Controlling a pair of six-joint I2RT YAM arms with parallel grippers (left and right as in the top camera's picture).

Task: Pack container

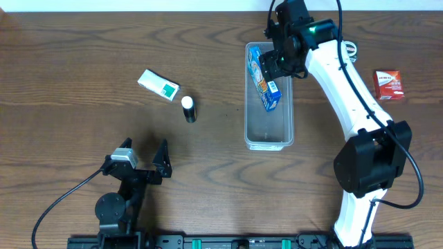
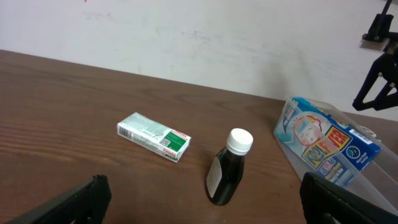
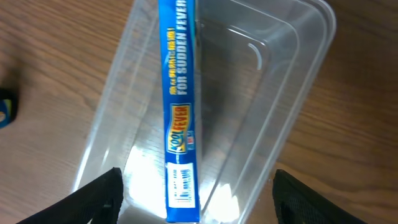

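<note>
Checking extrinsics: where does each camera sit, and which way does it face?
Overhead: above table, looking straight down; both arms show.
Left wrist: low, facing across table toward wall, bottle ahead; own fingers at bottom corners.
Right wrist: above container, looking down into it; own fingers at bottom corners.
Shared: all three see the blue box in the container.

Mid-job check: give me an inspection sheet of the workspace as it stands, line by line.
Surface: brown wood-grain table; no spills seen.
Job's things: clear container holds a blue Kool Fever box standing on its edge. Outside it are a green-and-white box, a dark bottle with white cap and a red box.
Clutter: nothing seen.
Grippers: left gripper open, empty, near the table's front. Right gripper open over the container, fingers either side of the blue box, clear of it.
Cables: black cable at the left arm's base; another by the right arm's base.
Surroundings: white wall behind the table.
</note>
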